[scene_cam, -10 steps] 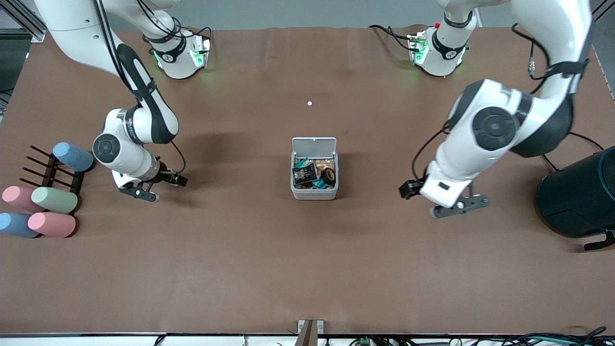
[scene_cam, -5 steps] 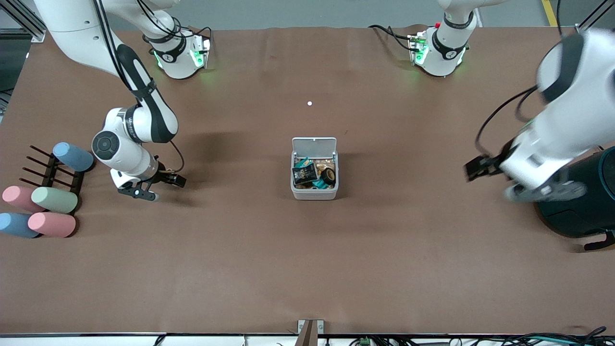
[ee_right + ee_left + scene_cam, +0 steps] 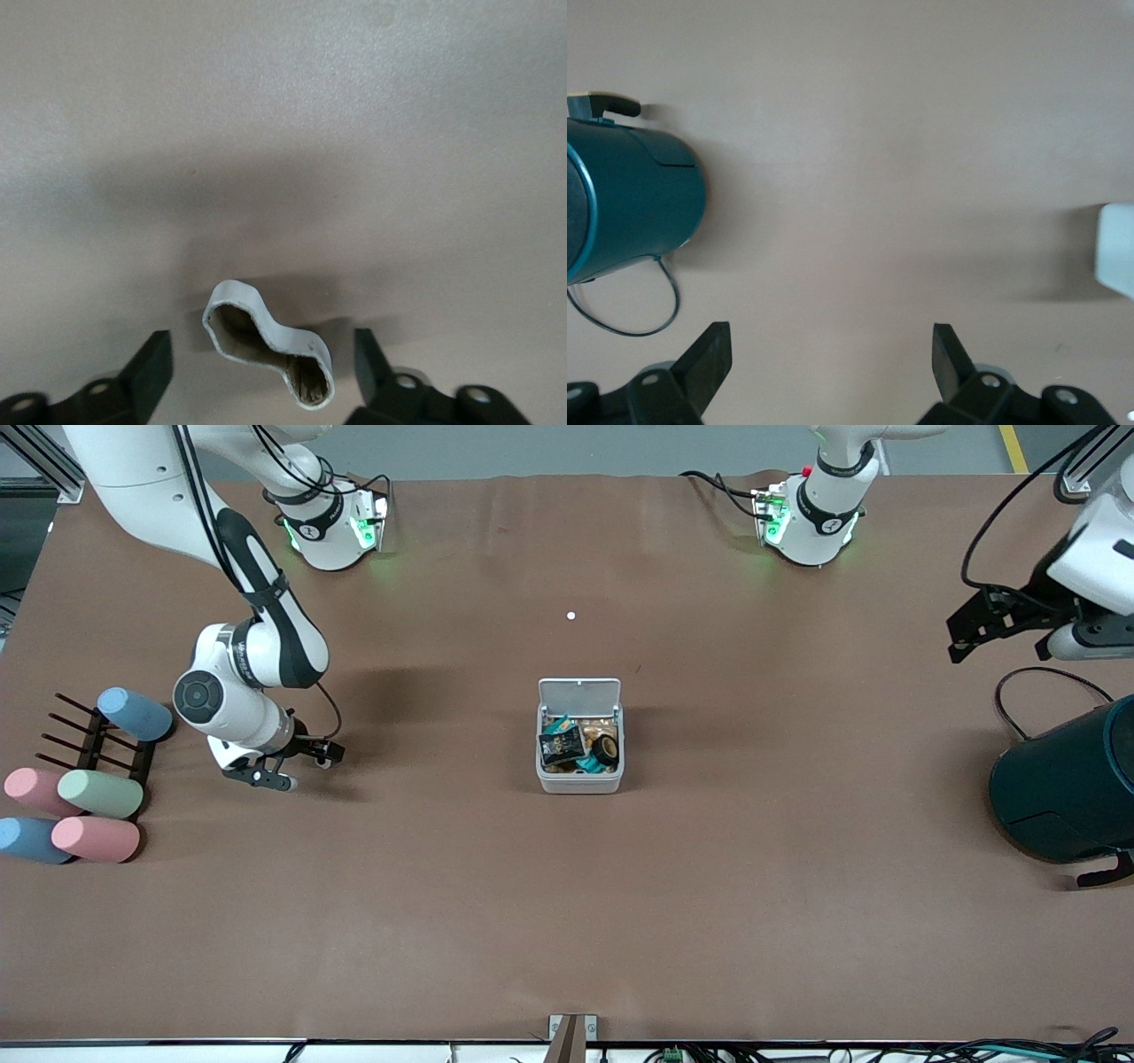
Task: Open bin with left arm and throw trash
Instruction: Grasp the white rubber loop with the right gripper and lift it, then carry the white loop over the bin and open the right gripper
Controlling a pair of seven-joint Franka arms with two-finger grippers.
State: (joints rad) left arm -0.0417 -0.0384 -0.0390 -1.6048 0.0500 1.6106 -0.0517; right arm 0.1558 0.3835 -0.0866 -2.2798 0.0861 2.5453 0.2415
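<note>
The bin (image 3: 579, 737) sits at the middle of the table (image 3: 567, 921), its hinged lid (image 3: 579, 693) swung up and open on the side toward the robots' bases. Inside lie a black printed snack packet (image 3: 559, 747) and a small black tape roll (image 3: 606, 750), with something tan under them that is too crowded to make out. In the left wrist view only a blurred white corner of the bin (image 3: 1116, 251) shows, cut off by the frame edge.

A beige looped band (image 3: 268, 341), pinched into a figure-eight, lies on the table toward the right arm's end, well apart from the bin. It shows only in the right wrist view; in the front view the arm hides it. The right end effector (image 3: 282, 767) hangs low over that spot with its fingers (image 3: 149, 370) spread wide, one on either side of the band and not touching it.

The left end effector (image 3: 1001, 627) is up in the air over the left arm's end of the table, fingers (image 3: 709, 359) wide apart and holding nothing; the arm above it is cut off by the frame.

A large dark teal cylinder (image 3: 1067, 784) lies near that end, partly out of frame. At the right arm's end, pastel cylinders (image 3: 96, 815) lie by a dark rack (image 3: 93, 742).
</note>
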